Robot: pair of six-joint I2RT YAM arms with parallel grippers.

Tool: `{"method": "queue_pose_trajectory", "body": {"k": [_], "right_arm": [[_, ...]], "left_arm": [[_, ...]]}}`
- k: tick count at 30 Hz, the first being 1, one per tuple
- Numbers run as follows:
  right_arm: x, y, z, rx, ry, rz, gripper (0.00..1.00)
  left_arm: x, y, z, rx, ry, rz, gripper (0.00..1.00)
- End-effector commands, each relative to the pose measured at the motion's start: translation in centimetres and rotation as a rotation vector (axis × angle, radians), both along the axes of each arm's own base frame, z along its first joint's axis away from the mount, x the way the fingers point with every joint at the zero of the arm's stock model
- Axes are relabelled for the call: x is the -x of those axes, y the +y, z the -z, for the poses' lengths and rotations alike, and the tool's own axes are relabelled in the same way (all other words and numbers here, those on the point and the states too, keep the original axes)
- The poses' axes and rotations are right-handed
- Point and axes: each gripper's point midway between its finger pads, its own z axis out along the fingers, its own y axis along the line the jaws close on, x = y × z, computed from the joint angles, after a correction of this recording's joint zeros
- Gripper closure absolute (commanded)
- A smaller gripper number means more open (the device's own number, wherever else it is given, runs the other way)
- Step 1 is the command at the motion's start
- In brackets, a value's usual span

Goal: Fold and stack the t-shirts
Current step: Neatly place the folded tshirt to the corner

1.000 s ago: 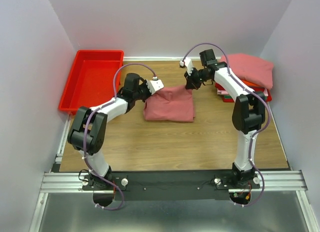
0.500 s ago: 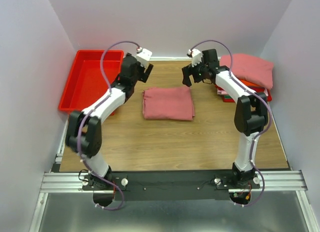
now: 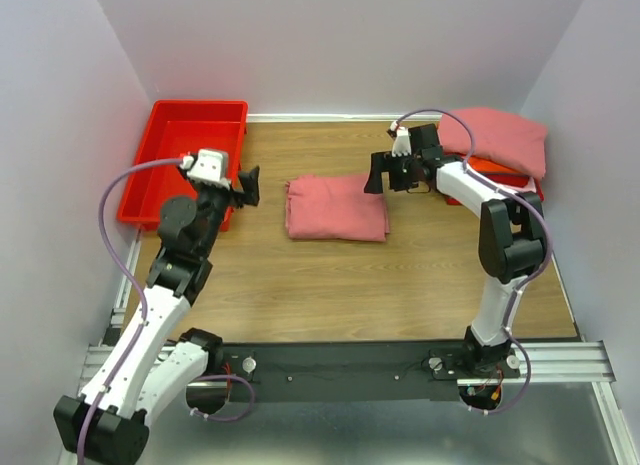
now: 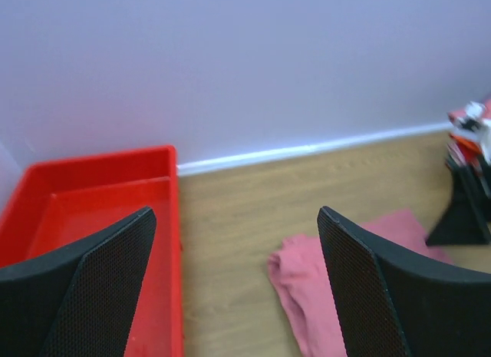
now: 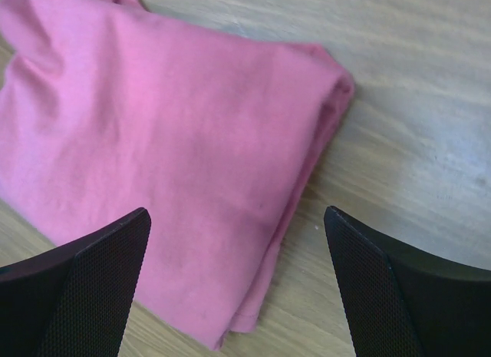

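A folded salmon-pink t-shirt [image 3: 335,207] lies flat in the middle of the table, held by nothing. My left gripper [image 3: 246,185] hangs open to the left of it, apart from it. In the left wrist view [image 4: 236,242] the shirt [image 4: 314,284] lies beyond the wide jaws. My right gripper [image 3: 376,172] is open at the shirt's far right corner. In the right wrist view [image 5: 236,242] its jaws straddle the shirt's [image 5: 169,134] folded edge without touching it. More t-shirts are stacked [image 3: 497,137] at the far right, a salmon one on top.
A red plastic bin [image 3: 185,155] stands at the far left, also in the left wrist view [image 4: 92,203] beside the left finger. Walls close the table on three sides. The stack sits on red and pink layers [image 3: 452,188] behind the right arm.
Both grippers opened and let go of the shirt, which now lies flat and folded. The left arm swung back toward the near left; the right gripper dropped slightly beside the shirt.
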Motion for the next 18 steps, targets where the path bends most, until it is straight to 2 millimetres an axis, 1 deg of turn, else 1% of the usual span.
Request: {"method": "queue_pose_trajectory", "body": {"k": [1,2,3,4,5,6,7,9,10,11,14,16,17,18], "right_arm": [[-1.0,-0.8,2.6,-0.001,0.056,0.141,0.0],[-1.4,-1.0,2.9,0.004,0.062,0.162,0.0],[-1.6,-0.9,3.2,0.002,0.067,0.164,0.0],[-1.9,-0.8,3.3,0.0,0.069,0.168,0.0],[-2.1,-0.6,4.1,-0.001,0.085,0.171,0.0],[-2.0,-0.3,4.4,-0.014,0.102,0.162,0.0],[-1.9,-0.2,5.3,-0.017,0.125,0.162,0.01],[-1.6,0.1,6.4,-0.028,0.16,0.163,0.01],[-1.4,0.1,6.9,-0.03,0.174,0.165,0.01],[-0.9,0.2,7.6,-0.037,0.201,0.155,0.02],[0.5,1.3,8.1,-0.086,0.255,0.122,0.06],[1.8,1.9,8.6,-0.103,0.296,0.103,0.07],[2.6,2.6,8.7,-0.113,0.313,0.084,0.09],[3.4,3.0,9.0,-0.114,0.332,0.076,0.1]], "left_arm": [[3.1,-2.0,3.7,0.004,0.061,0.157,0.07],[3.6,-1.9,4.0,0.001,0.057,0.164,0.07],[3.9,-1.9,5.0,-0.007,0.069,0.17,0.07],[4.2,-1.7,5.3,-0.006,0.069,0.164,0.07],[4.9,-1.5,5.0,-0.003,0.048,0.165,0.07],[5.0,-1.4,5.7,-0.004,0.054,0.161,0.07],[5.5,-1.2,5.3,0.009,0.034,0.159,0.07],[6.0,-1.2,5.0,0.011,0.012,0.165,0.07],[6.3,-1.0,4.5,0.013,-0.007,0.16,0.07],[6.2,-0.6,4.6,0.013,-0.009,0.14,0.07],[6.2,-0.5,4.5,0.016,-0.013,0.132,0.07],[6.2,-0.5,4.5,0.014,-0.013,0.136,0.07],[6.2,-0.5,4.6,0.012,-0.011,0.136,0.07],[6.2,-0.4,4.4,0.014,-0.015,0.132,0.07]]}}
